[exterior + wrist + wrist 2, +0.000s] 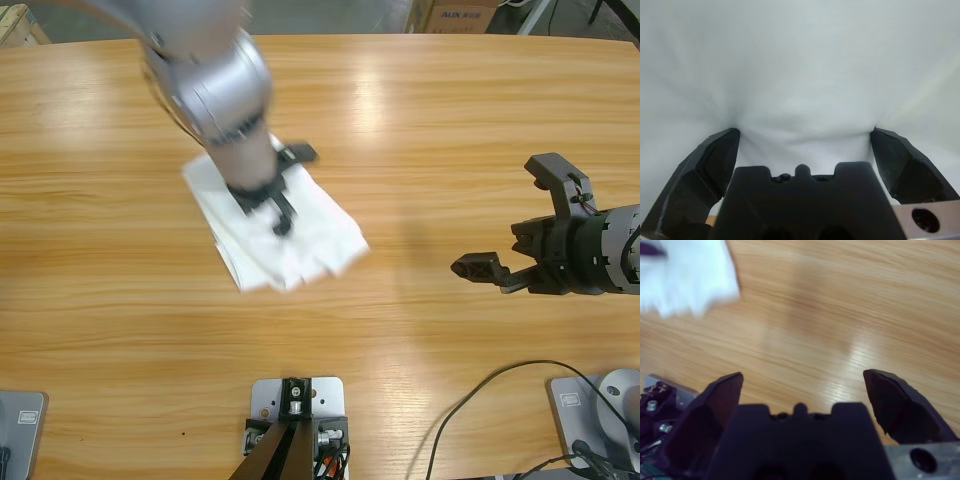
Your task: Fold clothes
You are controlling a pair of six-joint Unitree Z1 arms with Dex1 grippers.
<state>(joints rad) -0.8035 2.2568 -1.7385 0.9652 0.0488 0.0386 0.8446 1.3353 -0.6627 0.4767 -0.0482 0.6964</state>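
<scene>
The white T-shirt [312, 240] lies folded into a small rumpled bundle left of the table's middle. My left arm reaches down from the upper left, and my left gripper [296, 190] stands open on top of the bundle, one jaw at its far edge and one near its middle. In the left wrist view white T-shirt fabric [800, 65] fills the picture, and the left gripper [805, 131] presses both spread jaws into it. My right gripper [505, 215] hangs open over bare wood at the right, nothing between its jaws. The right gripper [803, 374] points down at the table, and the T-shirt [685, 275] lies a short way to its left.
The wooden table [450, 120] stretches bare between the shirt and the right gripper. A black cable [470, 410] loops at the front right edge. A cardboard box [455, 12] stands beyond the far edge.
</scene>
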